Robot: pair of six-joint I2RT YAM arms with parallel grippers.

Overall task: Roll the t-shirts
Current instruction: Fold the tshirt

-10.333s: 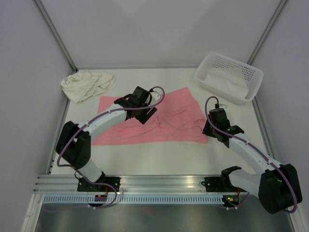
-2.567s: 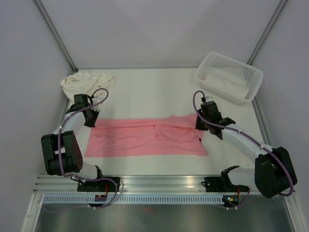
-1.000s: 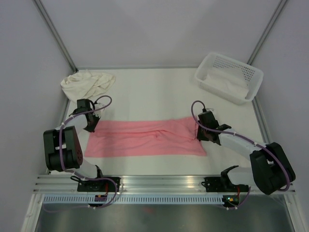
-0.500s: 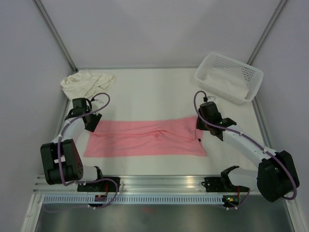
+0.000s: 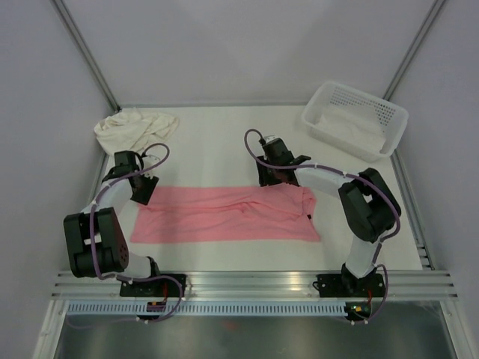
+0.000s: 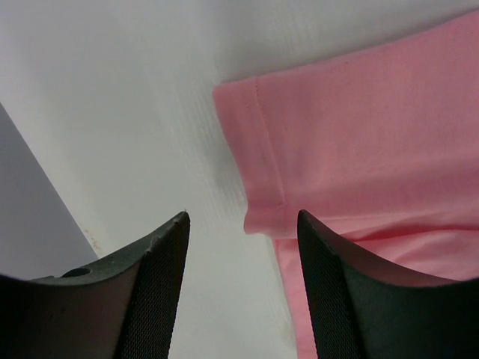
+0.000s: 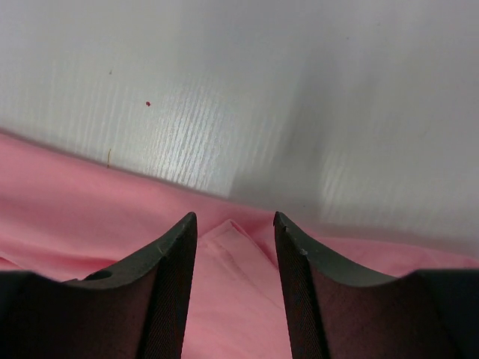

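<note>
Swinging in from the far right end of the cloth, the right arm has carried the right gripper across to the middle of the shirt's back edge, while the left gripper, shut a second ago, has let go and now hangs over the left end with its fingers partly open. Under both of them runs the white table. On it the salmon t-shirt lies folded into a long flat band, reaching from just beside the left gripper, under the right gripper and a little way past it. Seen from the left wrist, the band's hemmed corner sits just ahead of the open fingers, which grip nothing. From the right wrist, the fingers stand apart above a small fold at the fabric's edge, bare table beyond them, and nothing is pinched between them. Off to the right of the right gripper and farther back is the white perforated basket with a pale cloth in it. Farther back from the left gripper, near it, the cream t-shirt lies in a crumpled heap.
</note>
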